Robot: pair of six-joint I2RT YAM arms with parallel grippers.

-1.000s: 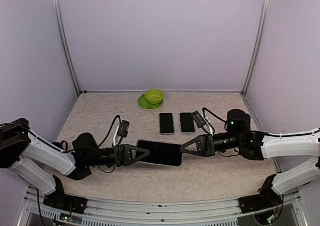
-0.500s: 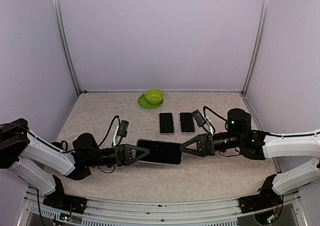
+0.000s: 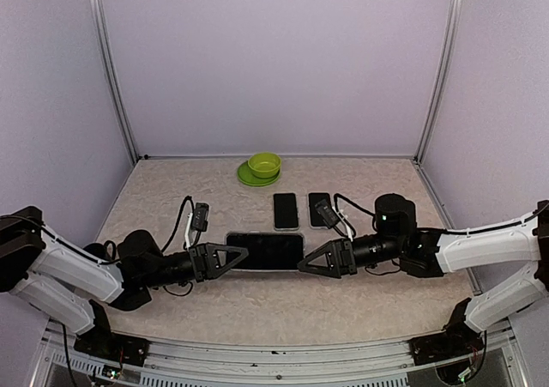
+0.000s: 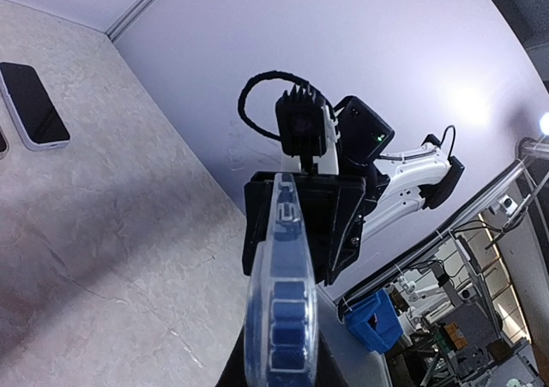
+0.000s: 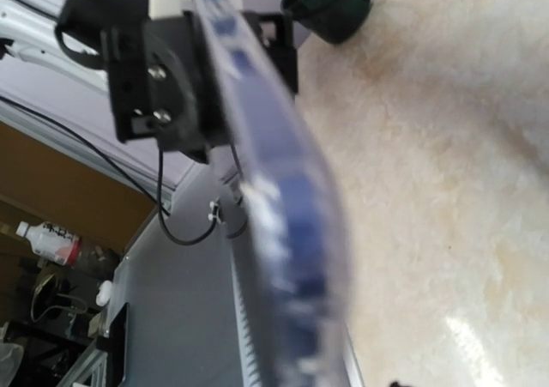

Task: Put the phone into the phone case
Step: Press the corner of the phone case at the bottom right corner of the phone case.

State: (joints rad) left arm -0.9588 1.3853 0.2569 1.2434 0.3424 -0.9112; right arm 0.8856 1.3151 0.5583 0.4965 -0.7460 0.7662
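A dark phone (image 3: 264, 250) in a clear phone case hangs level above the table between the two arms. My left gripper (image 3: 244, 251) is shut on its left end. In the left wrist view the clear case rim (image 4: 283, 318) runs edge-on away from me, with blue showing inside it. At its far end my right gripper (image 4: 300, 232) faces me, a jaw standing off each side of the case. The right gripper (image 3: 300, 264) is open around the right end. The right wrist view shows the blurred case edge (image 5: 283, 190) and the left gripper (image 5: 214, 61) beyond it.
Two more phones (image 3: 286, 210) (image 3: 320, 208) lie side by side on the table behind the held one. A green bowl (image 3: 264, 164) stands on a green plate (image 3: 249, 178) at the back. Pale walls with metal posts close in three sides.
The right gripper has opened off the phone's right end. The phone, still held by the left gripper, has shifted left and slightly away, and both arms have followed.
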